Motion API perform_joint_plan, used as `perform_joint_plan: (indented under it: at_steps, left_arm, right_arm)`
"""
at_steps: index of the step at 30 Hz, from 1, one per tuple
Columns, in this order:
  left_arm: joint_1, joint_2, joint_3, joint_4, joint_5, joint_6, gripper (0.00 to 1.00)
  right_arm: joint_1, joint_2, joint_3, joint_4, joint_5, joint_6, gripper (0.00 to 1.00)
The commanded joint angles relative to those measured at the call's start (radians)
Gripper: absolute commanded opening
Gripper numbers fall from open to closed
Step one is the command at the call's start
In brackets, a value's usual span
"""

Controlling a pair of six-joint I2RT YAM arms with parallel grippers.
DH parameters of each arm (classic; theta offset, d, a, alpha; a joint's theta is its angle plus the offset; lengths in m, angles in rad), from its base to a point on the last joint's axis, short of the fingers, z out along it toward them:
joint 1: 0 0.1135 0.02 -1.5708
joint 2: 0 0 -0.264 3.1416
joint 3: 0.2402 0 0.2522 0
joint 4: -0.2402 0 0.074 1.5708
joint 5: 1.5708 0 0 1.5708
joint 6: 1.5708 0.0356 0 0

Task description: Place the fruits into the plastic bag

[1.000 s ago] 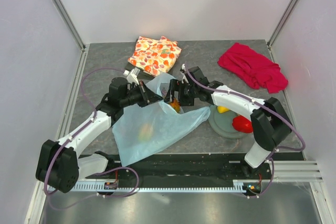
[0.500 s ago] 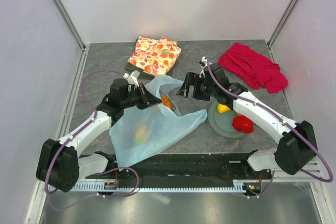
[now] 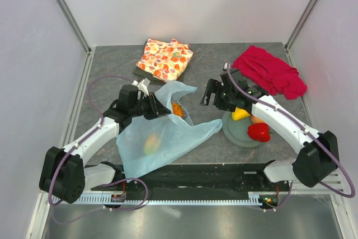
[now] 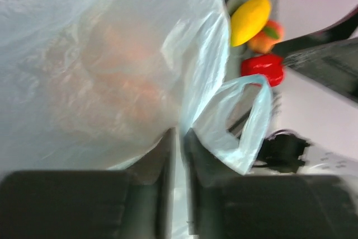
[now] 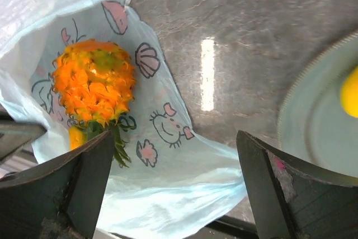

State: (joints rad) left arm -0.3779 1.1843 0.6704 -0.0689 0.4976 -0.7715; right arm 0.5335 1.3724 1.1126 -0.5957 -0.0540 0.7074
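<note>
The plastic bag (image 3: 168,135) lies left of centre, its mouth toward 1 o'clock. Two fruits are inside: the pineapple (image 3: 177,108) just within the mouth and one mango (image 3: 150,143) deeper, toward 7 o'clock. Three wait on the plate (image 3: 234,134) at the bag's 3 o'clock: the second mango (image 3: 240,114), the peach (image 3: 257,120) and the red pepper (image 3: 258,132). The left gripper (image 3: 161,108) is opening at the bag's rim. The right gripper (image 3: 210,94) hangs between bag and plate, fingers apart and empty. The task looks under half done.

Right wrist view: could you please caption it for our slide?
Open right gripper above the pineapple lying in the plastic bag, plate at right.
</note>
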Motion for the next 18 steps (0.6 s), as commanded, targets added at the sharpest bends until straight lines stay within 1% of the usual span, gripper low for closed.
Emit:
perform_joint_plan:
  at_steps: [1,2,3,4,5,9,12,13,15,17,18]
  left_arm:
    - [0.004,0.023,0.096,-0.109,-0.016,0.158,0.49]
    - [0.001,0.020,0.110,-0.135,-0.024,0.176,0.56]
    - [0.000,0.012,0.127,-0.152,-0.031,0.213,0.65]
    - [0.000,-0.001,0.159,-0.166,-0.054,0.231,0.72]
    - [-0.001,-0.009,0.178,-0.190,-0.062,0.273,0.76]
    - [-0.003,-0.046,0.274,-0.220,-0.102,0.365,0.80]
    - [-0.022,-0.042,0.351,-0.226,-0.158,0.452,0.81]
    - [-0.042,-0.032,0.374,-0.227,-0.203,0.478,0.81]
    - [-0.068,0.018,0.444,-0.227,-0.252,0.553,0.82]
    - [-0.113,0.073,0.491,-0.229,-0.332,0.628,0.83]
    - [-0.127,0.136,0.538,-0.235,-0.356,0.653,0.83]
  right_arm:
    - [-0.007,-0.085,0.087,-0.133,0.109,0.072,0.97]
    - [-0.009,-0.088,0.092,-0.150,0.108,0.078,0.97]
    - [-0.012,-0.088,0.092,-0.159,0.102,0.083,0.97]
    - [-0.016,-0.085,0.090,-0.170,0.097,0.099,0.97]
    - [-0.027,-0.082,0.084,-0.188,0.083,0.104,0.97]
    - [-0.061,-0.046,0.085,-0.248,0.074,0.104,0.98]
    - [-0.079,-0.012,0.095,-0.291,0.056,0.092,0.98]
    - [-0.079,-0.003,0.095,-0.309,0.057,0.090,0.98]
    - [-0.090,0.025,0.093,-0.329,0.019,0.092,0.98]
    - [-0.098,0.043,0.086,-0.355,0.017,0.101,0.98]
    - [-0.102,0.045,0.078,-0.357,0.005,0.119,0.98]
